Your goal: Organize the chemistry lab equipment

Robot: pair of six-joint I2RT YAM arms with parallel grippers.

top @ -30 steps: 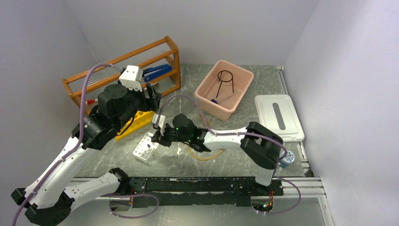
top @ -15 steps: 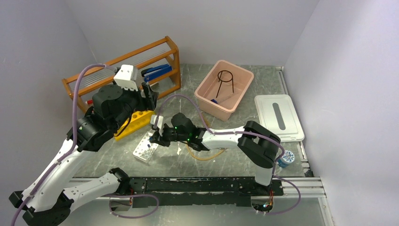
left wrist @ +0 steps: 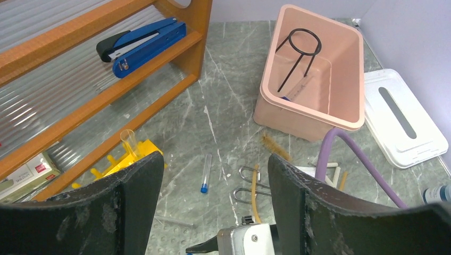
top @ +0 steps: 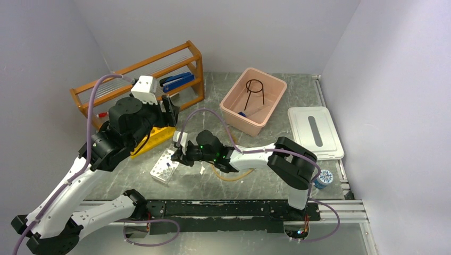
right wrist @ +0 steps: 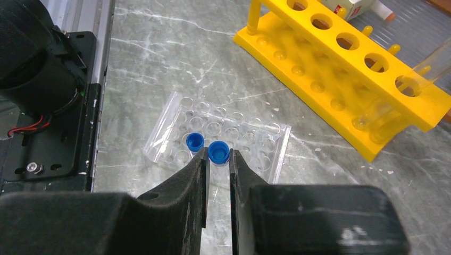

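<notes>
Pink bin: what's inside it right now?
The pink bin holds a black wire ring tripod and a clear blue-tipped tube on its floor. Its near wall hides the floor strip just behind it; anything small there is unseen.

Lab: yellow test-tube rack (right wrist: 361,51), wire tripod (left wrist: 303,74)

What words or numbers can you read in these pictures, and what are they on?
No word or number is clear enough to read.
Small box on the orange shelf: red print, too blurred to read.
Small blue bottle at the right edge of the table: marks on it, too small to read.
</notes>
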